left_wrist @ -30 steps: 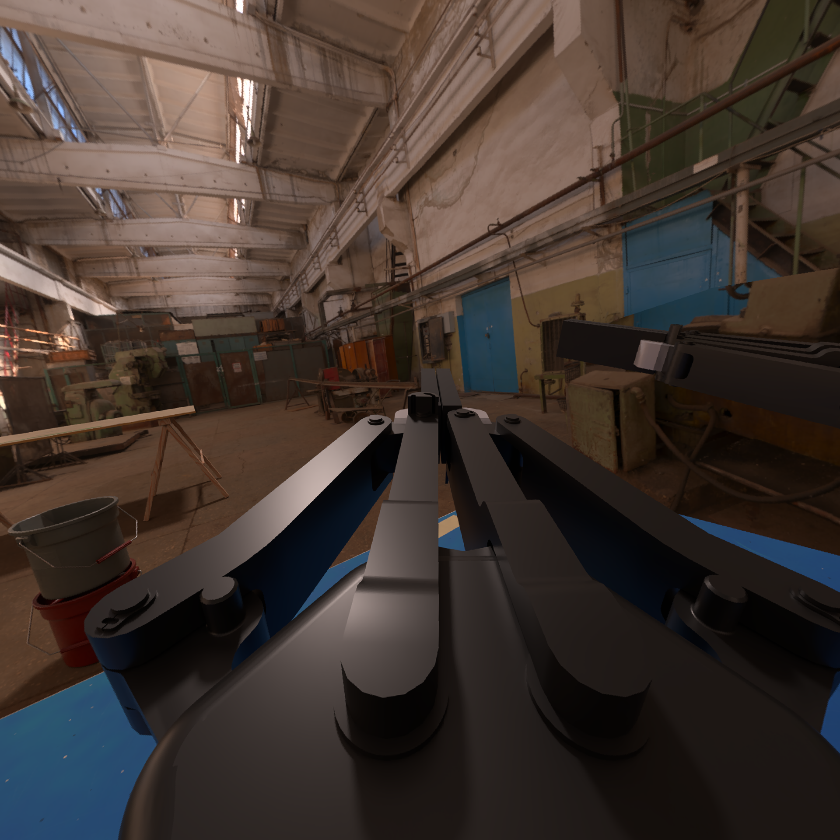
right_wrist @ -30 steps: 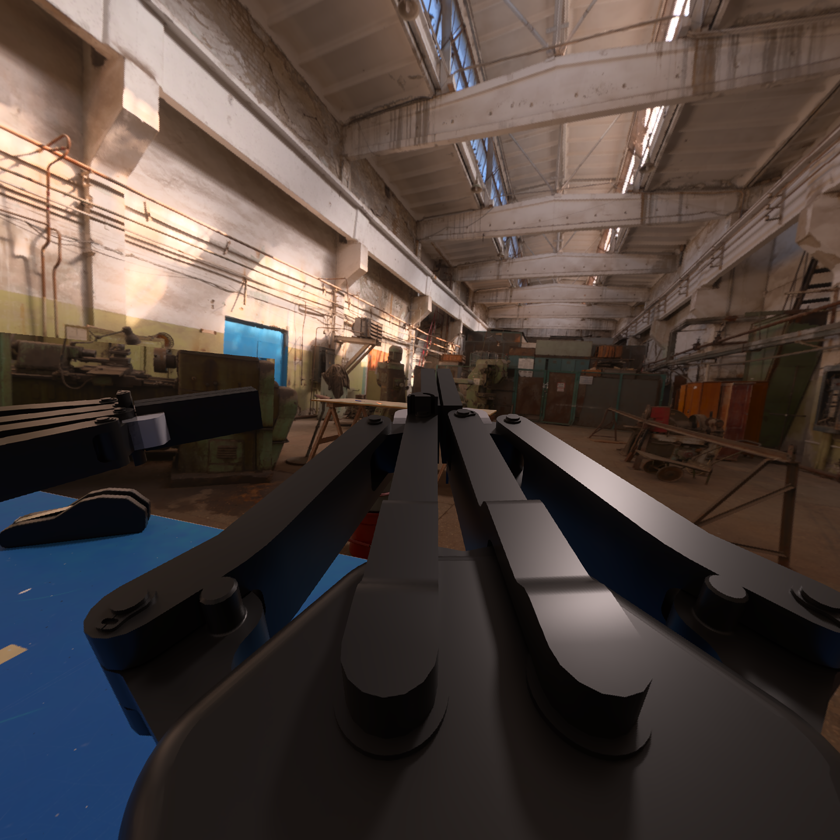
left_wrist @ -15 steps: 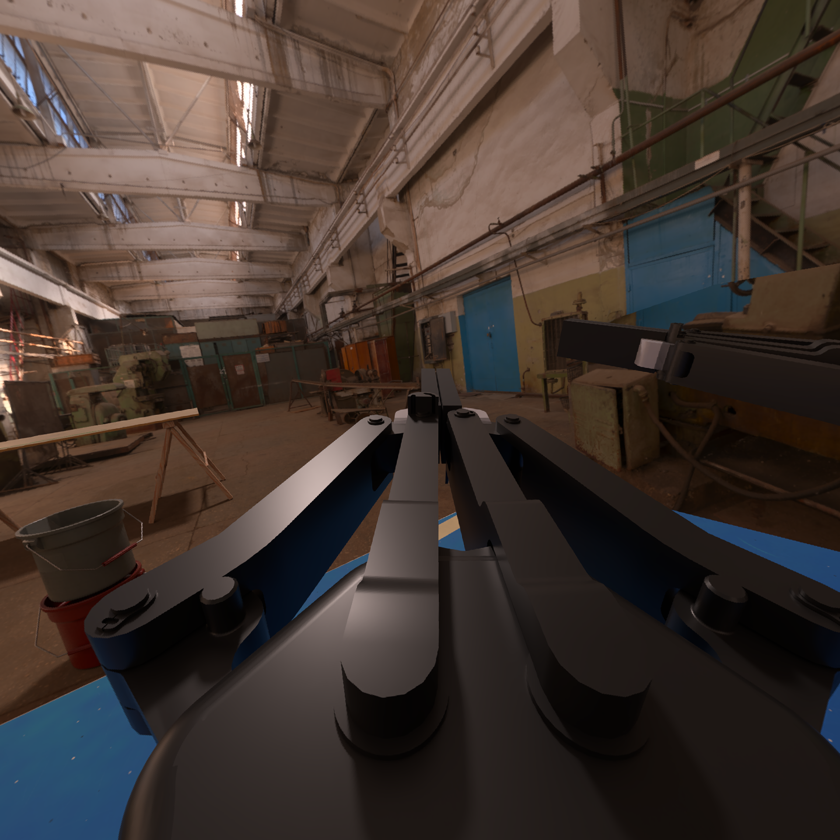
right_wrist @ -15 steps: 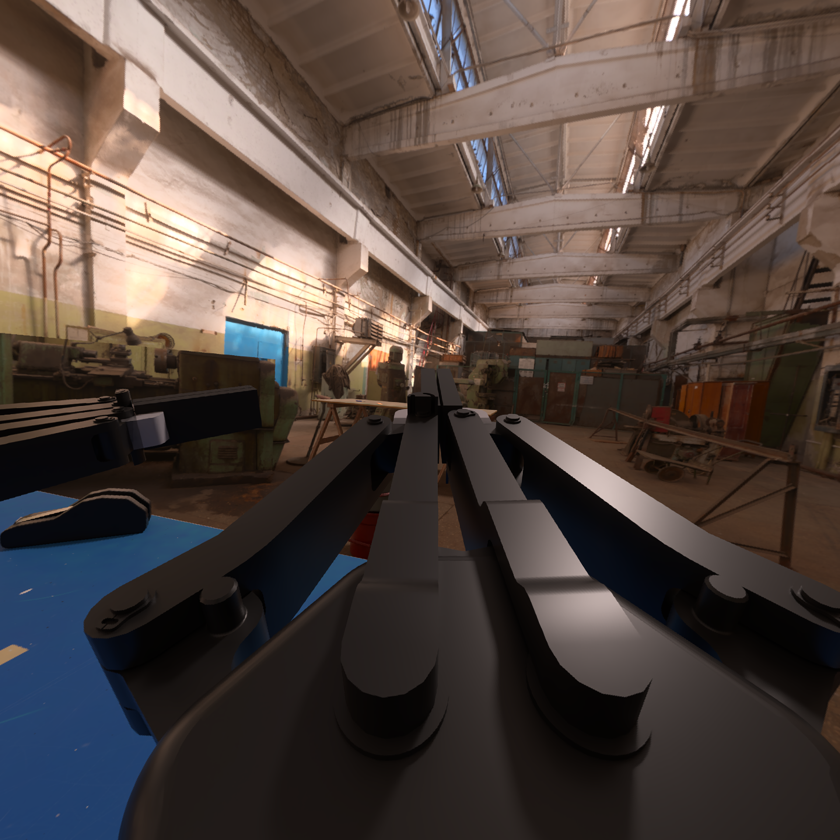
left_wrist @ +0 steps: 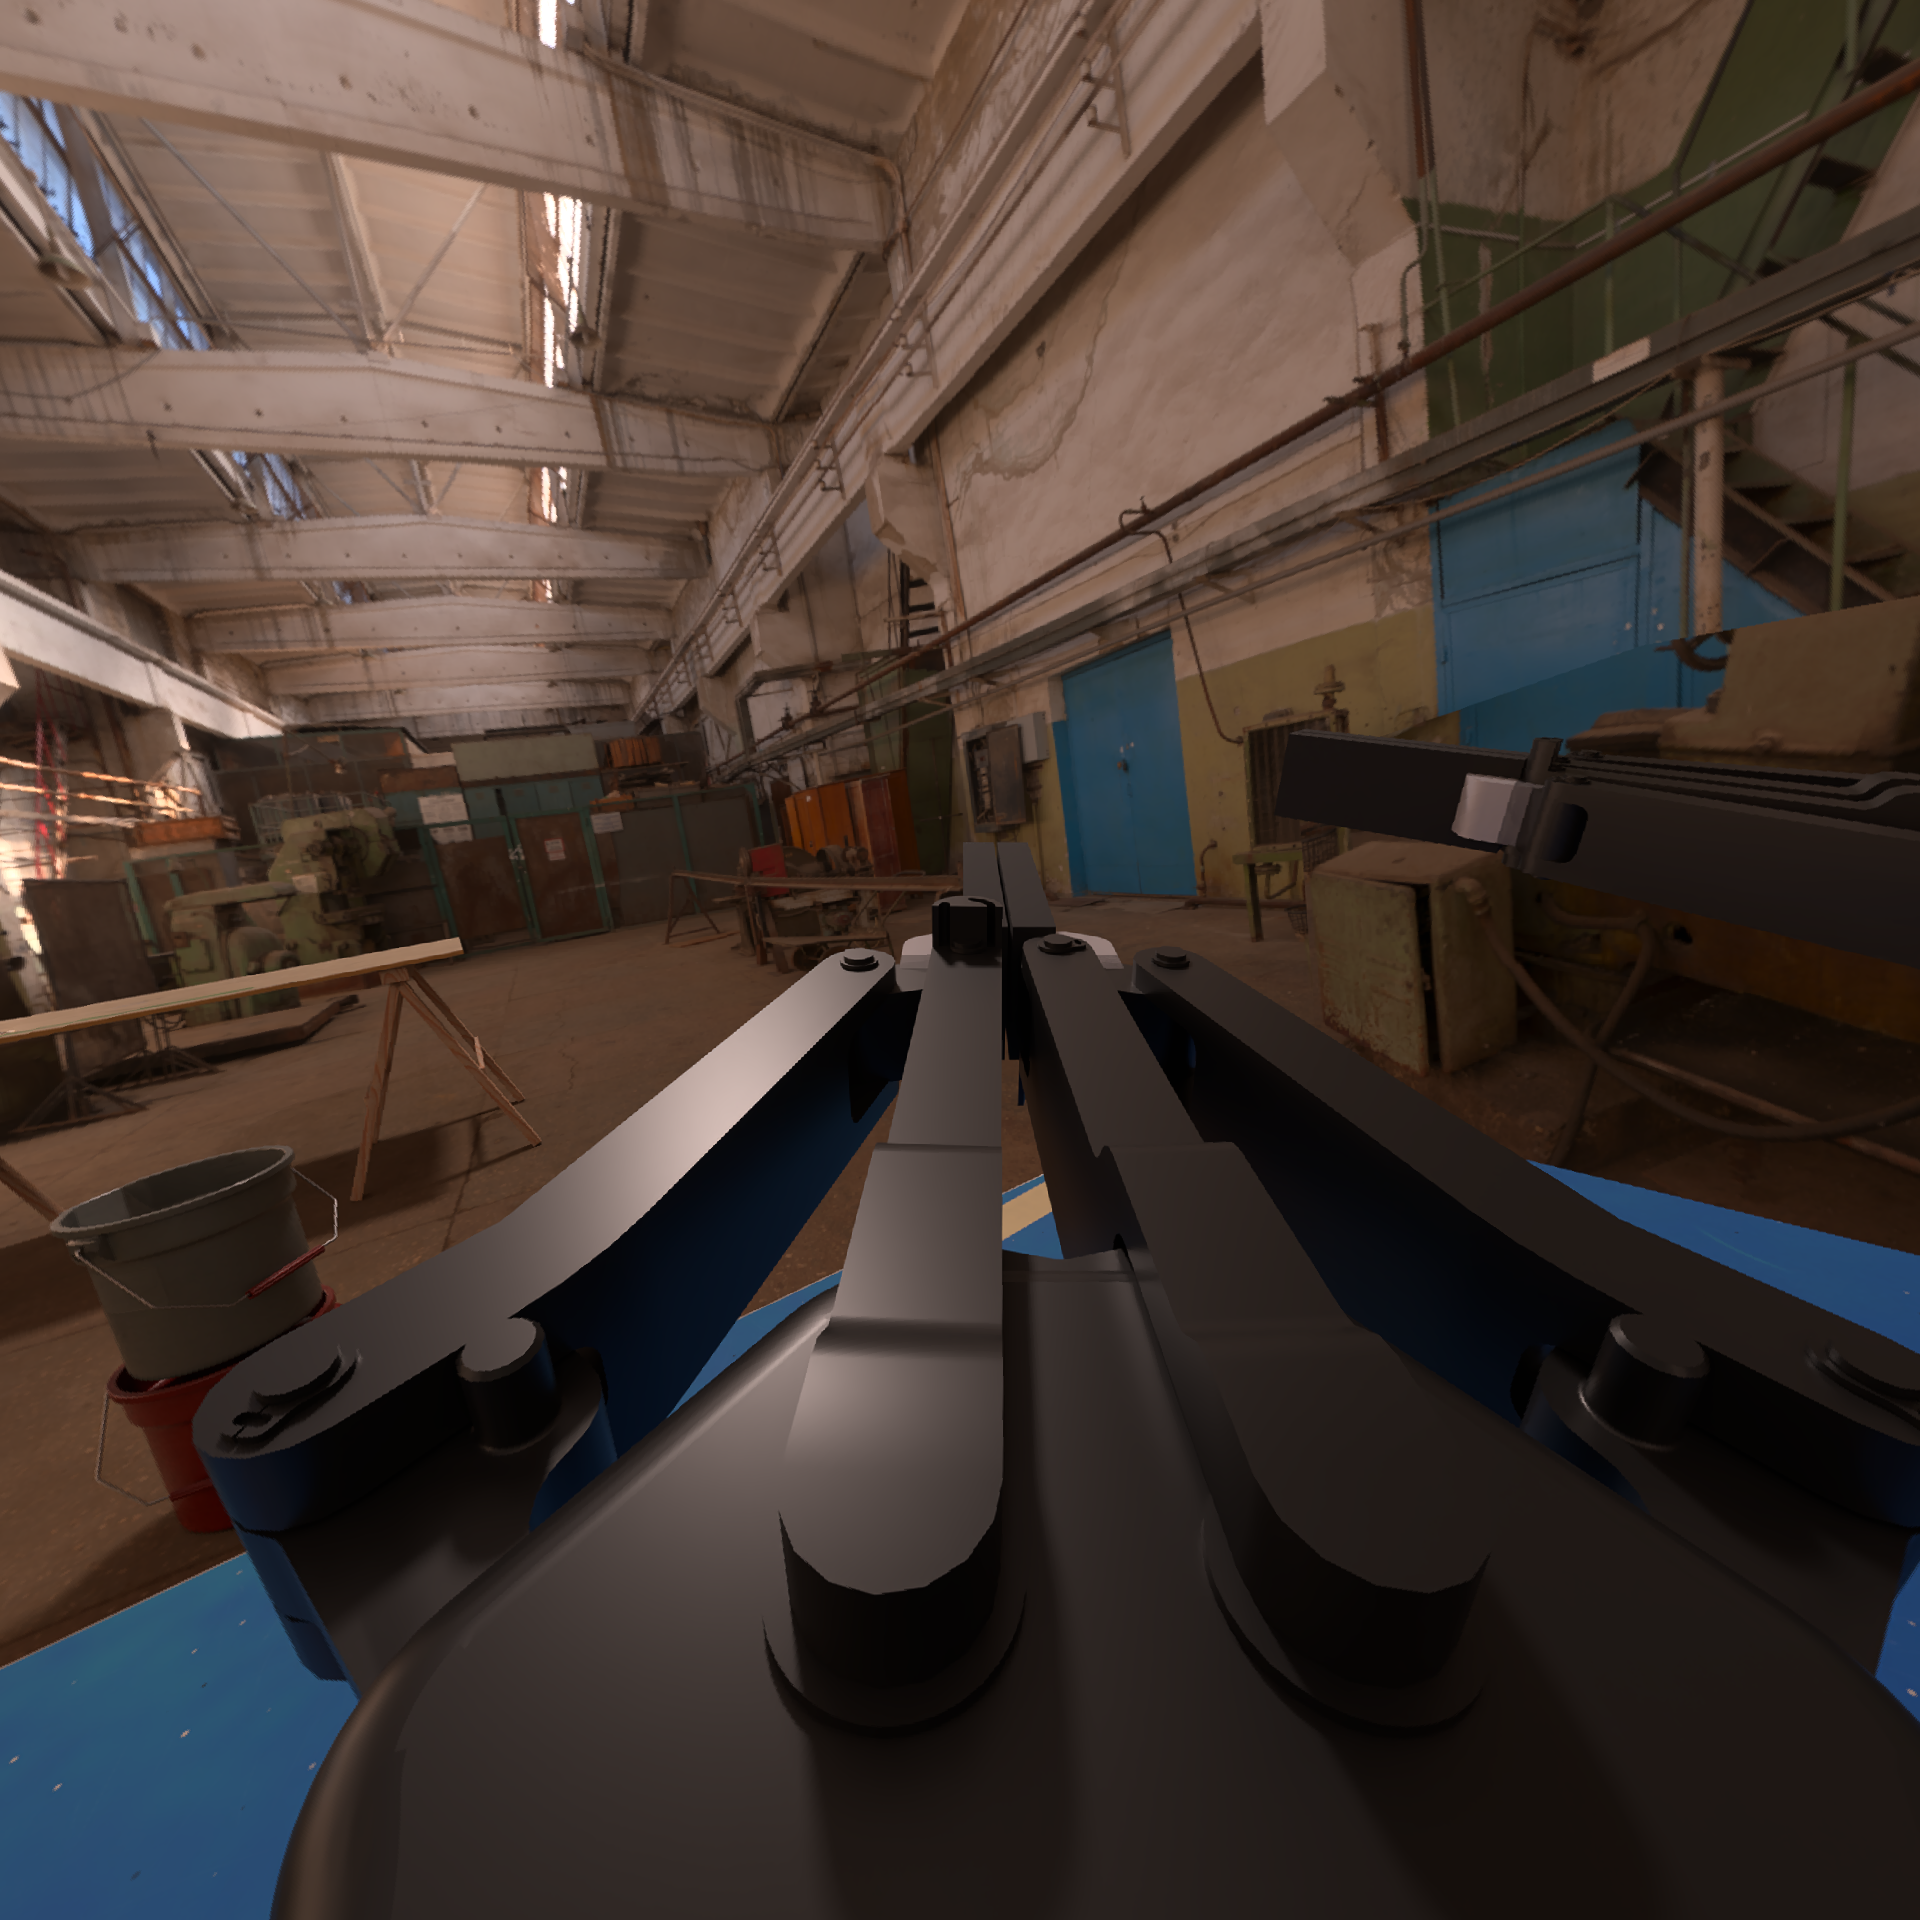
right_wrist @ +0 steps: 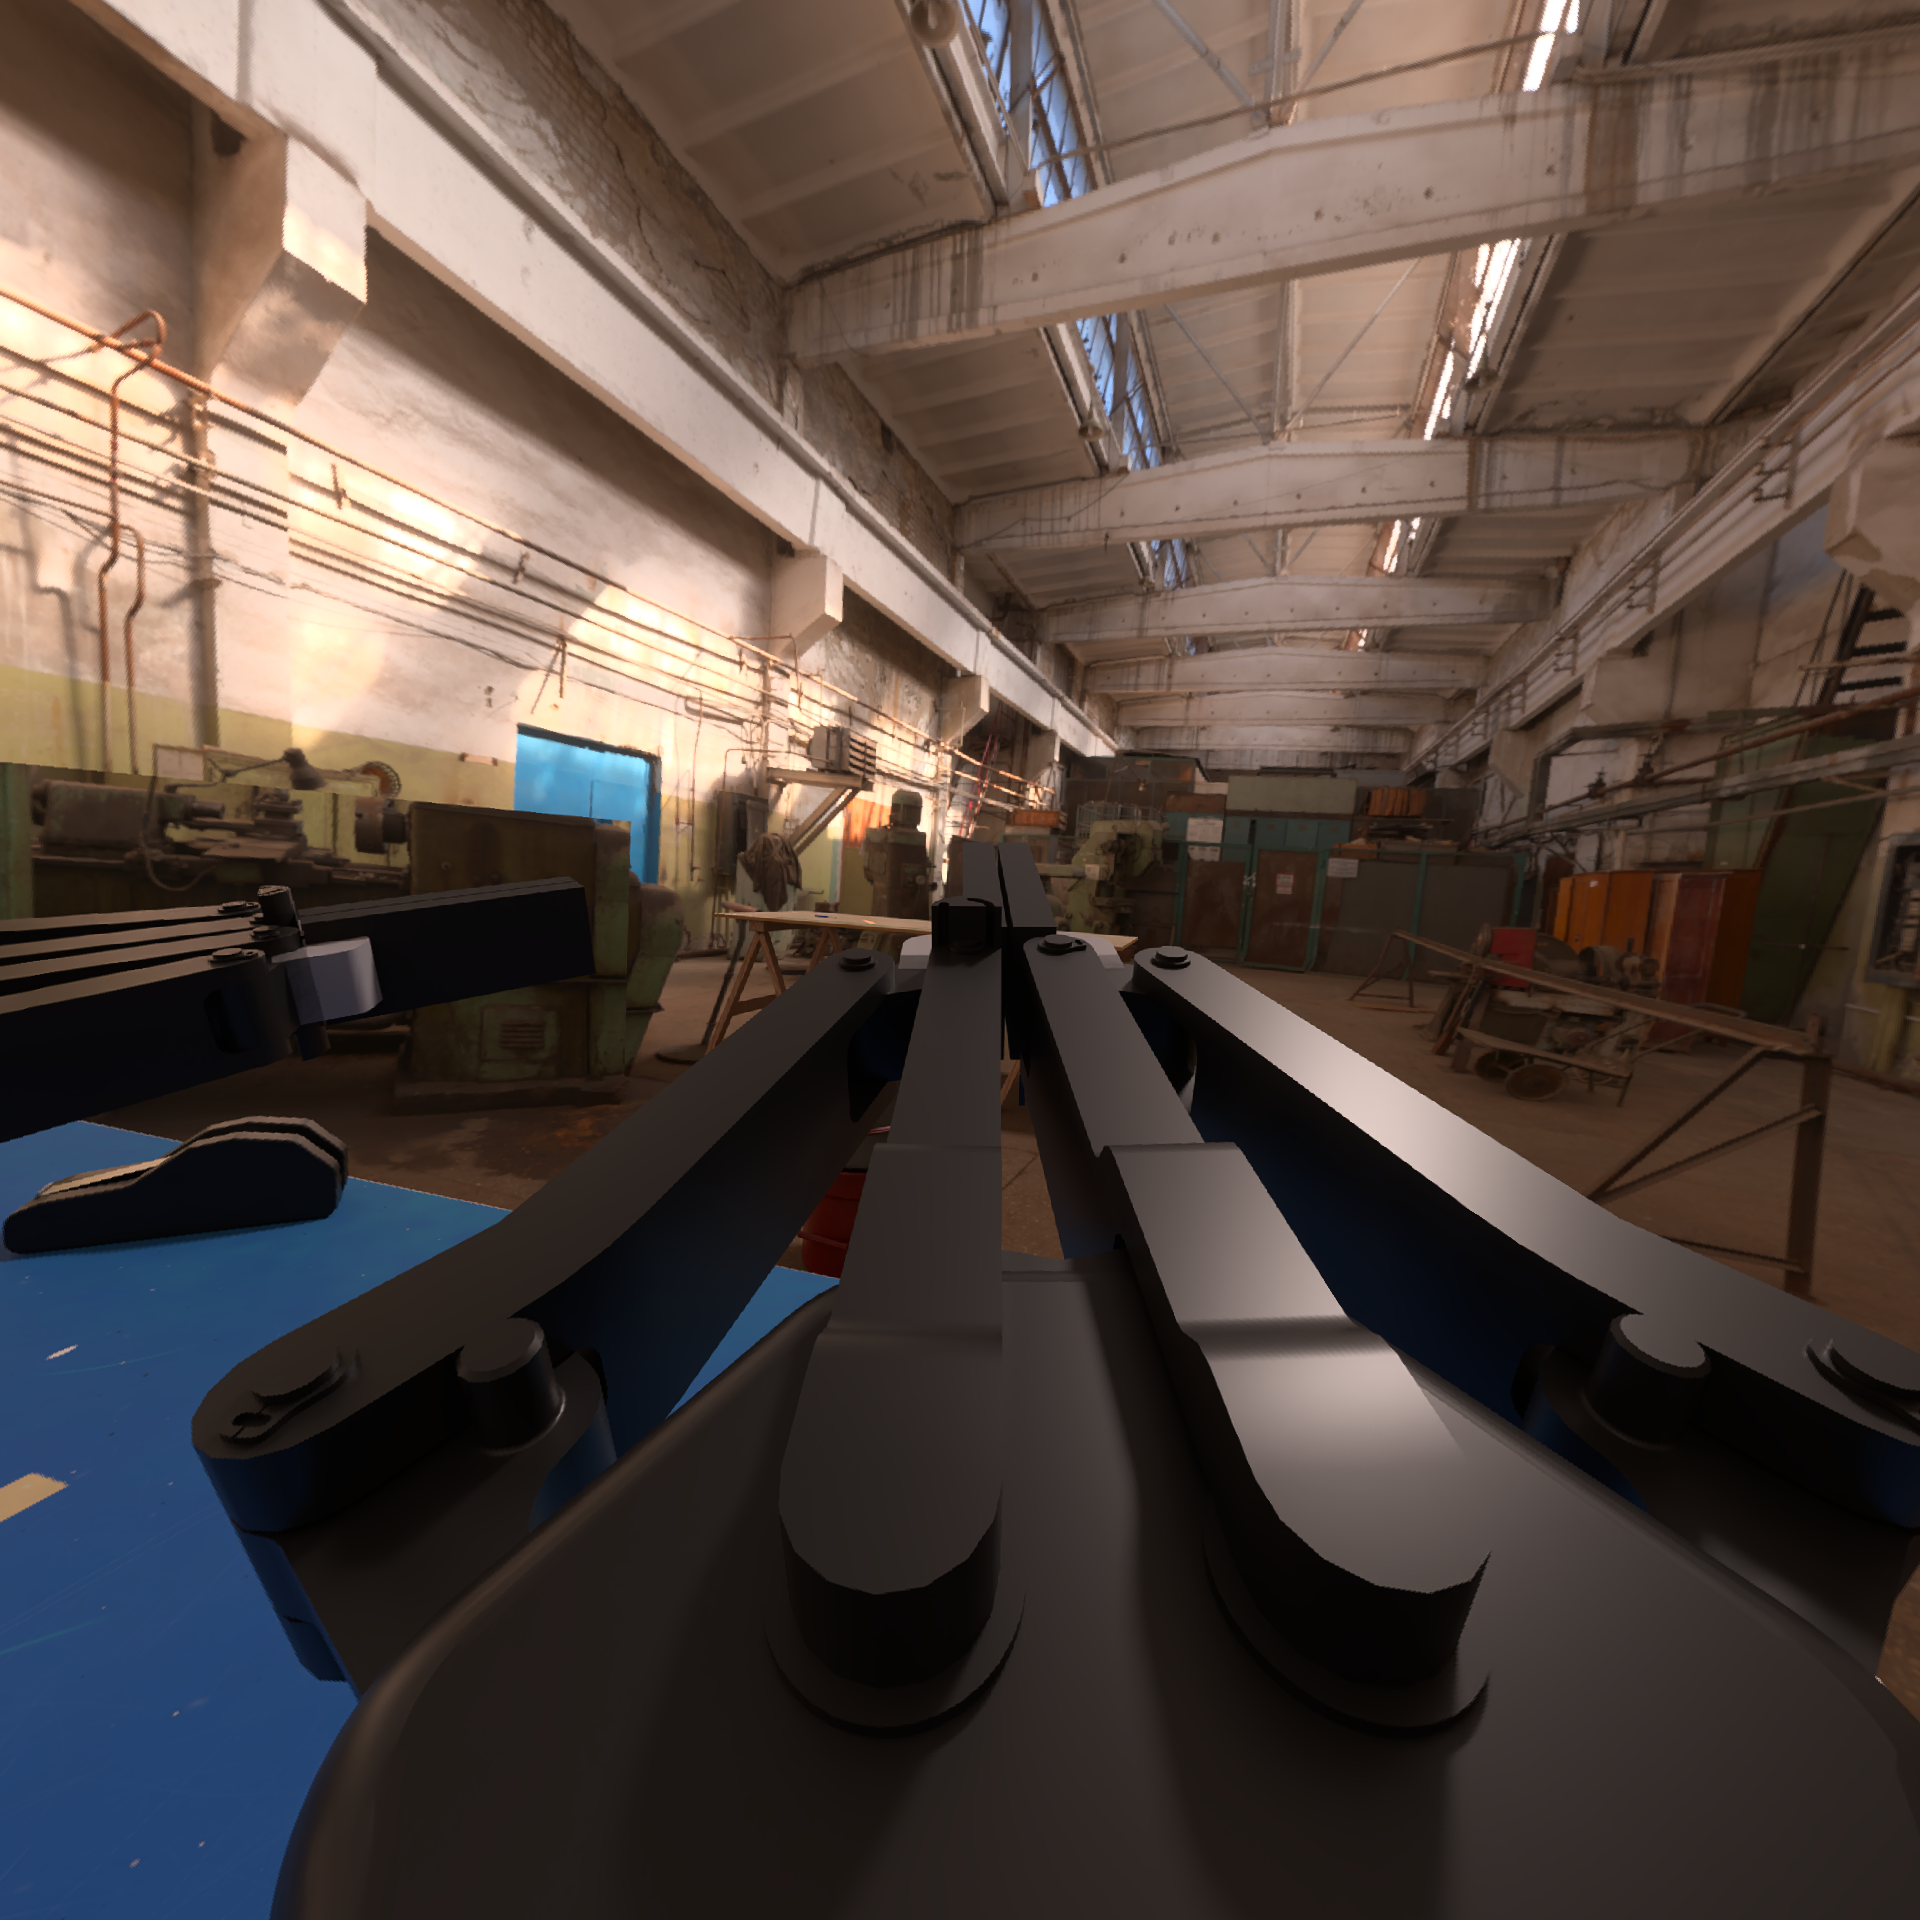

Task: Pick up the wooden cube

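No wooden cube shows in either view. My left gripper (left_wrist: 997,883) is shut and empty, its fingers pressed together, pointing level over the far edge of the blue table (left_wrist: 125,1766) toward the hall. My right gripper (right_wrist: 997,883) is also shut and empty, pointing the same way above the blue table (right_wrist: 125,1558). The right gripper shows at the right of the left wrist view (left_wrist: 1455,810). The left gripper shows at the left of the right wrist view (right_wrist: 447,935). Both gripper bodies hide the table below them.
A dark flat shape (right_wrist: 187,1174) lies on the table at the left of the right wrist view. A grey bucket (left_wrist: 197,1257) stacked in a red one stands on the floor beyond the table edge. Sawhorses and machines stand farther off.
The left wrist view has turned slightly to the left, so the bucket and hall sit a little farther right. The right wrist view is nearly unchanged. Both grippers stay shut.
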`<state>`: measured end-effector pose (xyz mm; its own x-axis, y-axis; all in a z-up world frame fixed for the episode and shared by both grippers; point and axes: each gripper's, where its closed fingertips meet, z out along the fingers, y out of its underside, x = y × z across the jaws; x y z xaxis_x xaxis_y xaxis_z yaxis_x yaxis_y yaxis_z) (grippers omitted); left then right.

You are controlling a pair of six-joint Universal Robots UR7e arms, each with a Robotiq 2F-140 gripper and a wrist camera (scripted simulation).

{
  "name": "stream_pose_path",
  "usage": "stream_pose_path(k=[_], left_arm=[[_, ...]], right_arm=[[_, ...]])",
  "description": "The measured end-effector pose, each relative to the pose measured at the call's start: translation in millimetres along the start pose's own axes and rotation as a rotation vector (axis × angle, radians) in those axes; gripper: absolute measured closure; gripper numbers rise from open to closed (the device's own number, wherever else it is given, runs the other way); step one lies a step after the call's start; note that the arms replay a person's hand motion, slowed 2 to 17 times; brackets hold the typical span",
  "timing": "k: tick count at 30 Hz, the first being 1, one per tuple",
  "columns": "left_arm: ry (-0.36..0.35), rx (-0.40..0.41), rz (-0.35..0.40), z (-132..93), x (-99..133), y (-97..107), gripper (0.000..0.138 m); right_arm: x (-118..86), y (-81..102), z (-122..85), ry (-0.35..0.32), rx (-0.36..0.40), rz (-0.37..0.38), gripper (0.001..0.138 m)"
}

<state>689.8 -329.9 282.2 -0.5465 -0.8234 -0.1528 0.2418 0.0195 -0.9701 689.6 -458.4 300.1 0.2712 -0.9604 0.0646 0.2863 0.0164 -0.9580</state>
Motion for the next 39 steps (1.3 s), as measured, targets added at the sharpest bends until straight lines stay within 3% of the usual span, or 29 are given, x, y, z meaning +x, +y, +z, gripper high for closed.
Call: stream_pose_path(k=[39], left_arm=[[-0.004,0.004,0.001,-2.2,-1.8,-3.3,0.138]], right_arm=[[-0.5,2.0,1.5,-0.002,-0.005,0.003,0.138]])
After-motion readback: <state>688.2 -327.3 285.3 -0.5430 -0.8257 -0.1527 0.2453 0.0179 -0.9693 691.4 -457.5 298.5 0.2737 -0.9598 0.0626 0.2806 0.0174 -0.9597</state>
